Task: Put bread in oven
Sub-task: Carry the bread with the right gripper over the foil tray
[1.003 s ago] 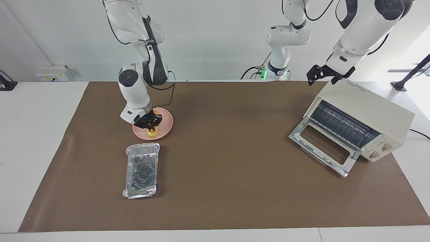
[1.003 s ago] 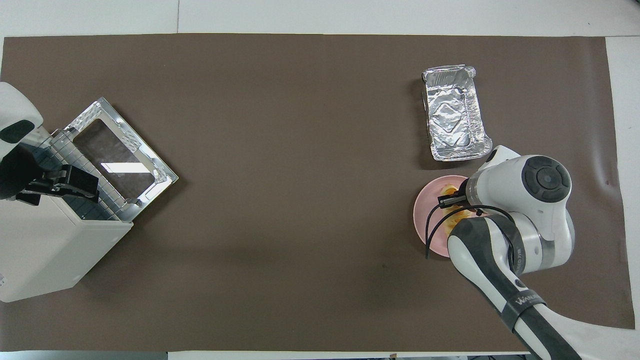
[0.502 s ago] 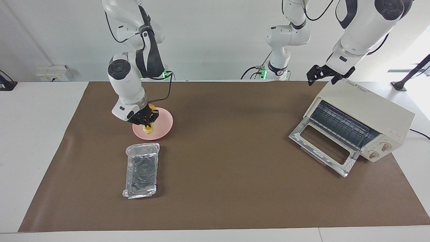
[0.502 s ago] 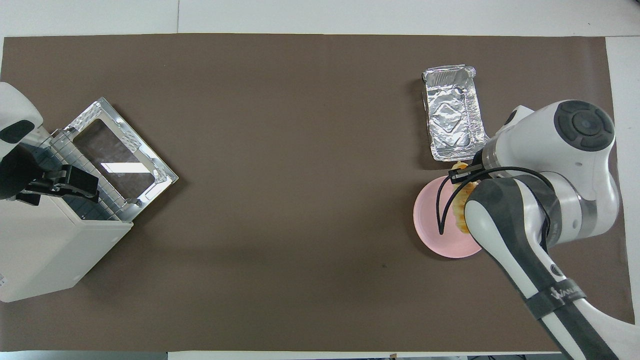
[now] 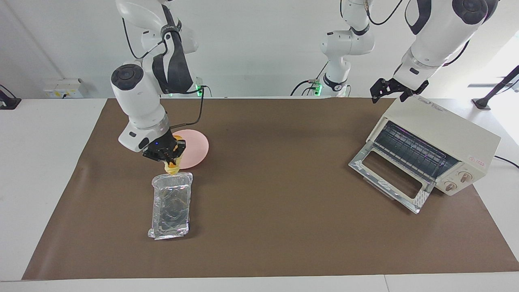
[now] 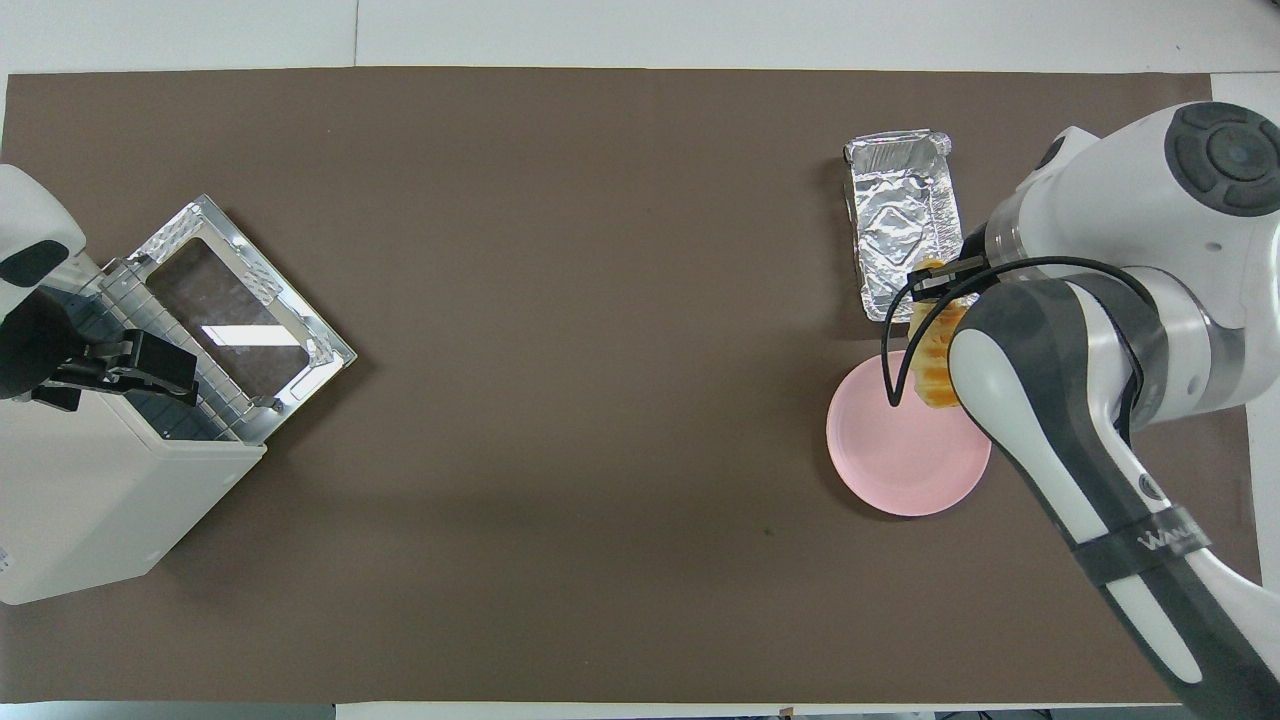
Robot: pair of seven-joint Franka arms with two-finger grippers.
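Both views showed the right gripper (image 5: 167, 155) pinching the bread (image 5: 171, 167), tilted above the foil tray (image 5: 172, 205), while the left gripper (image 5: 390, 90) waited spread above the oven (image 5: 446, 134).

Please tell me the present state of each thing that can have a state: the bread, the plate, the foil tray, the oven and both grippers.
bread: lifted, held in the air between plate and foil tray.
pink plate: on the table, empty.
foil tray: on the table, empty.
oven: door dropped open, rack bare.
right gripper: shut on the bread.
left gripper: open, over the oven's top, waiting.
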